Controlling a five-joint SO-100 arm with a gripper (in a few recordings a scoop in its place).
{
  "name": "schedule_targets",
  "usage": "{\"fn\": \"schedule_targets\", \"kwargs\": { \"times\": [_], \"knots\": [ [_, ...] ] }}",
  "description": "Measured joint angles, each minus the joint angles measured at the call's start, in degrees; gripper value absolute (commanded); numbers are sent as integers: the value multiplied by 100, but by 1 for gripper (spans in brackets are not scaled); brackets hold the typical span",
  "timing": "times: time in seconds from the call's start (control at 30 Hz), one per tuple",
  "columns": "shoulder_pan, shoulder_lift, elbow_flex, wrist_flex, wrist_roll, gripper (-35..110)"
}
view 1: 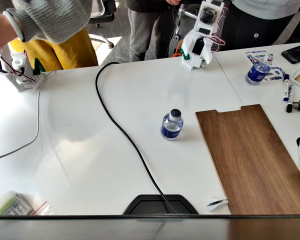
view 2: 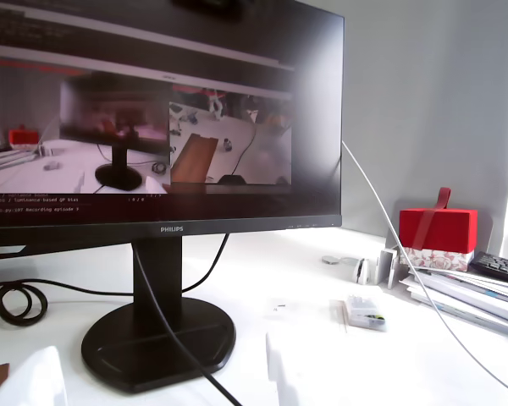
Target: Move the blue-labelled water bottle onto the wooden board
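A white table (view 1: 80, 150) carries a black cable (view 1: 121, 130) that curves across it to a dark base (view 1: 160, 205) at the near edge. A second small bottle (view 1: 258, 71) stands far right, beside markers (view 1: 286, 87) and a black phone (view 1: 296, 53). People stand behind the table. In the wrist view, a red box (view 2: 437, 230) sits on stacked papers (view 2: 466, 296).

Fixed view: water bottle (view 1: 172, 125) upright mid-table, just left of wooden board (view 1: 252, 157), not touching. Board runs to the near right edge, notch at far end. Robot arm (view 1: 200, 37) at far edge, behind bottle & board. 2nd bottle (view 1: 258, 71) far right, beside markers (view 1: 286, 88). Cable (view 1: 125, 135) runs far-to-near left of bottle, ending at monitor base (view 1: 160, 205)
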Motion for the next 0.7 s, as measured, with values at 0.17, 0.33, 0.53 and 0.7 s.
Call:
{"fn": "schedule_targets", "kwargs": {
  "times": [0.17, 0.33, 0.53, 0.7],
  "knots": [
    [-62, -1178, -861, -193, 141, 35],
    [-62, -2127, -1723, -211, 334, 35],
    [-62, -2883, -1960, -492, 633, 35],
    [44, -3305, -1986, -519, 659, 35]
  ]
}}
